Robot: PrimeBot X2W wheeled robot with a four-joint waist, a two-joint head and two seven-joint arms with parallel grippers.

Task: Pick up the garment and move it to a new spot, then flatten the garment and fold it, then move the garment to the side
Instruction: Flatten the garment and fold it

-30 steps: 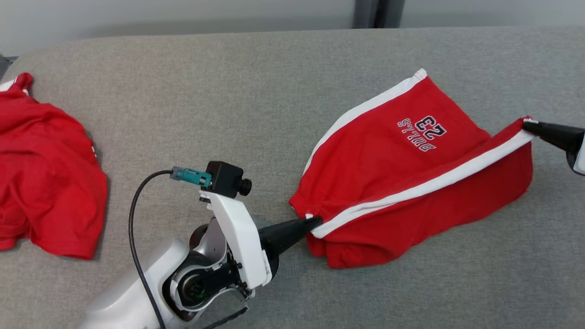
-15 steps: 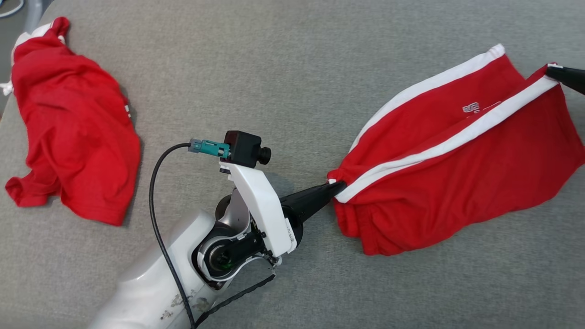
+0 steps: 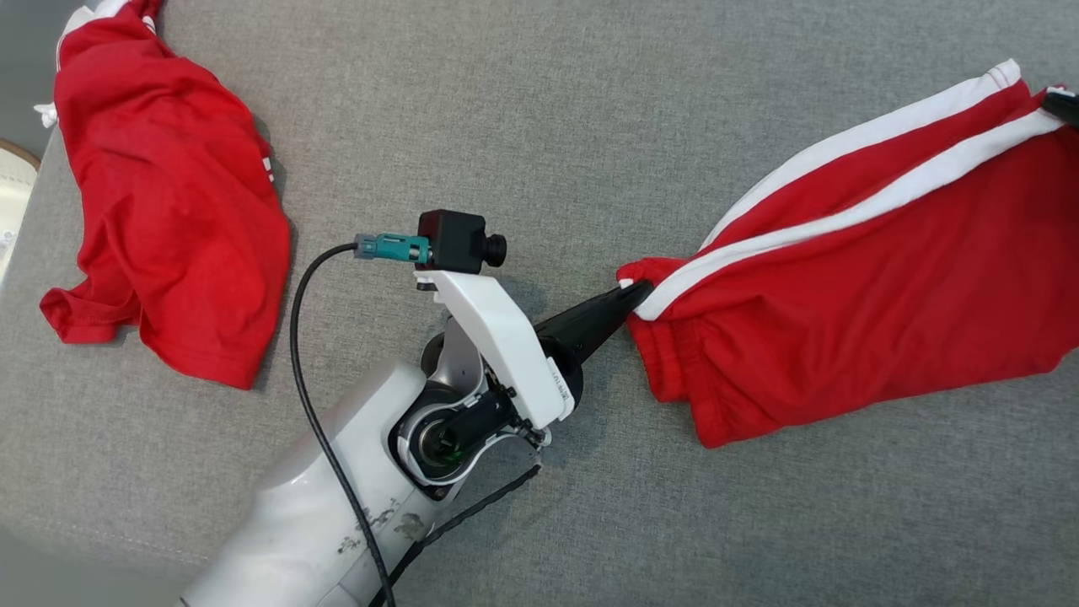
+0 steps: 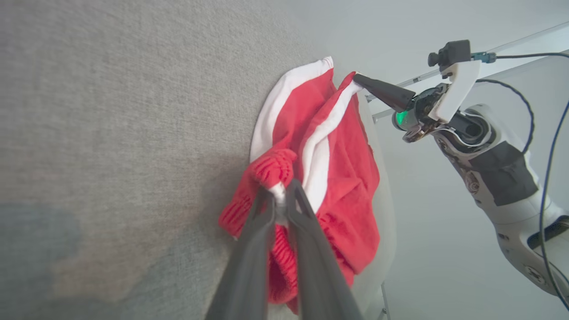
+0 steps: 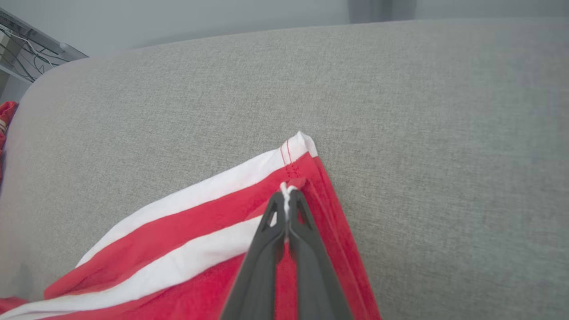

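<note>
Head view: garment (image 3: 885, 278) pinched at both ends

So the garment is a pair of red shorts with white side stripes and a ribbed, gathered waistband. It's sitting toward the right edge of the grey fabric surface (image 3: 539, 110), doubled over lengthwise so two white stripes run almost side by side, pulled fairly taut between the two grippers.

Stuff that's hard to see: the shorts run off the right side of the head view, so the hem end is cut off there and just the dark tip of the right gripper (image 3: 1064, 105) pokes in. Can't tell if the top layer is off the surface or resting on the layer below.

Left gripper (image 3: 638, 289) has its fingers (image 4: 249, 266) closed tight on the white stripe end at the waistband. Its pale forearm (image 3: 320, 523) comes up from the bottom, angled up and right, wrist camera (image 3: 455, 240) on top. Right wrist view shows the right gripper clamped on the hem corner by the stripe, and the left wrist view has that arm reaching in from the side. A crumpled red cloth (image 3: 169, 194) lies near the left edge, well apart
</note>
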